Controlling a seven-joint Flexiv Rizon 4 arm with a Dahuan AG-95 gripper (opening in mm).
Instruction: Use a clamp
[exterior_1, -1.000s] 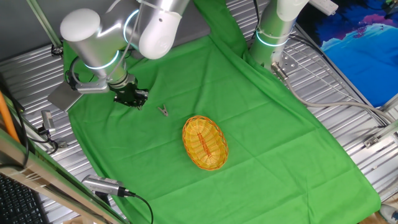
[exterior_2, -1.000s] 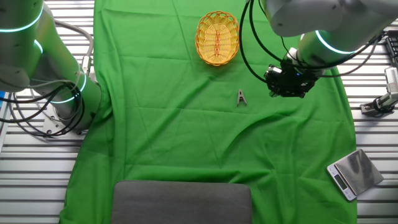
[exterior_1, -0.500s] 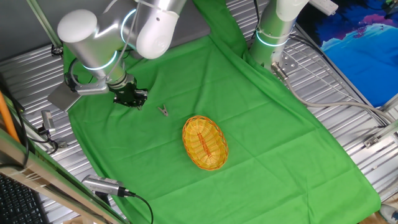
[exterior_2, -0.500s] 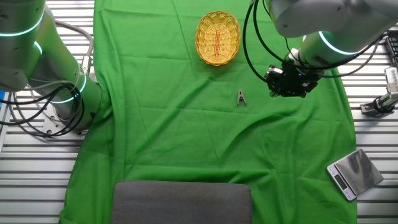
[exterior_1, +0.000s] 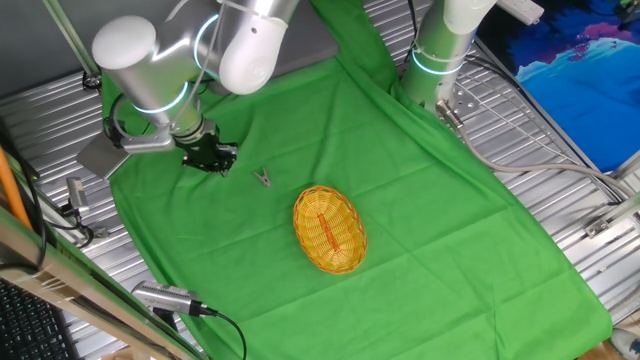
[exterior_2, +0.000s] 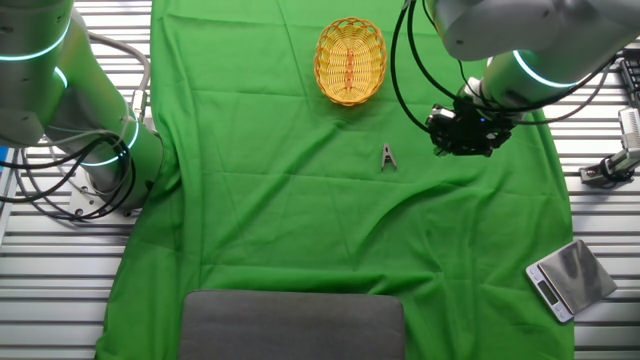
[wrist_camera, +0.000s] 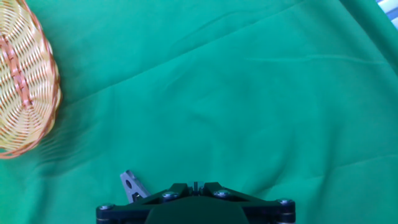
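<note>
The clamp (exterior_1: 262, 177) is a tiny pale grey clip lying flat on the green cloth, also seen in the other fixed view (exterior_2: 387, 157). In the hand view it lies at the bottom edge (wrist_camera: 130, 185), just left of the gripper body. My black gripper (exterior_1: 213, 163) hovers low over the cloth to the clamp's side, a short gap apart, and it also shows in the other fixed view (exterior_2: 462, 138). In the hand view the gripper (wrist_camera: 196, 185) has its jaws together and holds nothing.
A yellow wicker basket (exterior_1: 328, 229) lies on the cloth beyond the clamp, also in the hand view (wrist_camera: 25, 81). A second arm's base (exterior_2: 100, 150) stands at the cloth's edge. A small scale (exterior_2: 570, 278) and a grey pad (exterior_2: 292, 325) lie near one end.
The arm shifted very slightly away from the clamp a second ago and has stayed still since. The clamp and basket have not moved.
</note>
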